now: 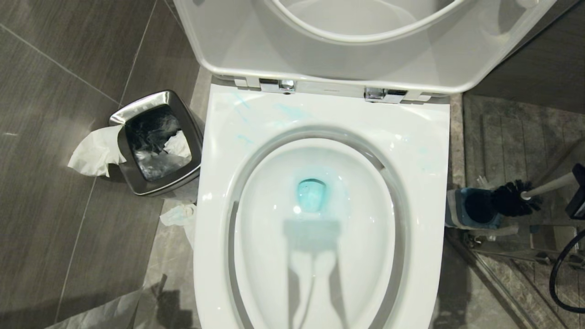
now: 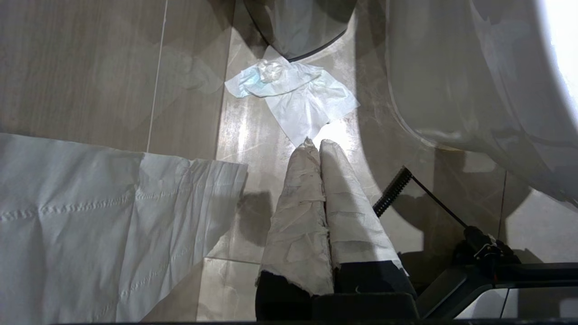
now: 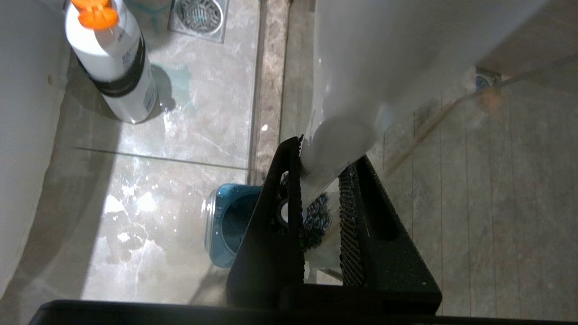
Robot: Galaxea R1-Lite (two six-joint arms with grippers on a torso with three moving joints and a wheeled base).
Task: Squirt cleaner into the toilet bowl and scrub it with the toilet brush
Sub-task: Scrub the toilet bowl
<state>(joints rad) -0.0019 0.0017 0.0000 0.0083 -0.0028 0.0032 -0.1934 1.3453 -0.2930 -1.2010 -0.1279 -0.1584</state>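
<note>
The right gripper [image 3: 323,160] clamps its black ribbed fingers on the slim white handle of the toilet brush [image 1: 515,197], whose round black bristle head hangs just beside its blue holder [image 1: 470,208]. The left gripper [image 2: 314,146], paper-wrapped, is closed over glossy floor tiles [image 2: 90,67]. The toilet bowl [image 1: 315,192] holds blue-tinted water. The cleaner [image 3: 110,63] stands on marbled floor.

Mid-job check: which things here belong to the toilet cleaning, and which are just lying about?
For the job:
- toilet bowl, blue cleaner pooled inside
- toilet brush, held by the right gripper over its holder
- cleaner bottle, standing on the floor

Lying about:
- steel bin with tissue hanging out
- crumpled tissue on the floor
- paper sheet
- floor drain
</note>
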